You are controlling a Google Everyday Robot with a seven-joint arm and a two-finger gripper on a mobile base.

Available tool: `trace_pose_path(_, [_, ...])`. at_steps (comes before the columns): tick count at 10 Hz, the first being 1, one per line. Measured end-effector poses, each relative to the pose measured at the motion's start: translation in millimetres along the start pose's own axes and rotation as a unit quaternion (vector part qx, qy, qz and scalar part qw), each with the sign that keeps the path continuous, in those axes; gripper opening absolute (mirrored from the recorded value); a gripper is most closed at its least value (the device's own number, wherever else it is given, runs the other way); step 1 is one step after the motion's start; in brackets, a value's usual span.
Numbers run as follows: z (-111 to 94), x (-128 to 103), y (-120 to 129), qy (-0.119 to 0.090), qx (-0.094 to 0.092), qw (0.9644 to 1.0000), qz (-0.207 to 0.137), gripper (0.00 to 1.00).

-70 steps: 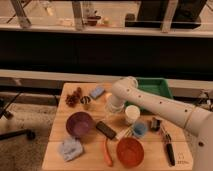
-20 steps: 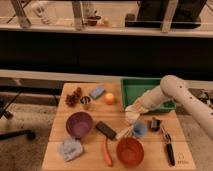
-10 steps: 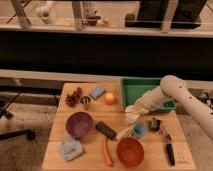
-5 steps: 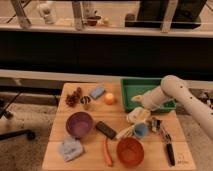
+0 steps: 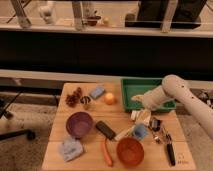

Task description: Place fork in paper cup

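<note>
Tool (image 5: 137,99) hangs just behind the paper cup (image 5: 142,118), jaws wide apart, empty. Your fork (image 5: 124,133), apparently the pale strip, lies front-left of that cup, long axis slanting toward it; reach across the cup.

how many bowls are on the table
2: purple bowl mid-left, orange bowl near the front edge. None looks hidden. Gripper hovers over the green tray.
</note>
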Motion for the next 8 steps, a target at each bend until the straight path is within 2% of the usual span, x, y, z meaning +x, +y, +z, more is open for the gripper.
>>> trace_pose_path(8, [-9.0, -14.7, 8.6, -0.010, -0.008, 0.9996, -0.024, 0.80])
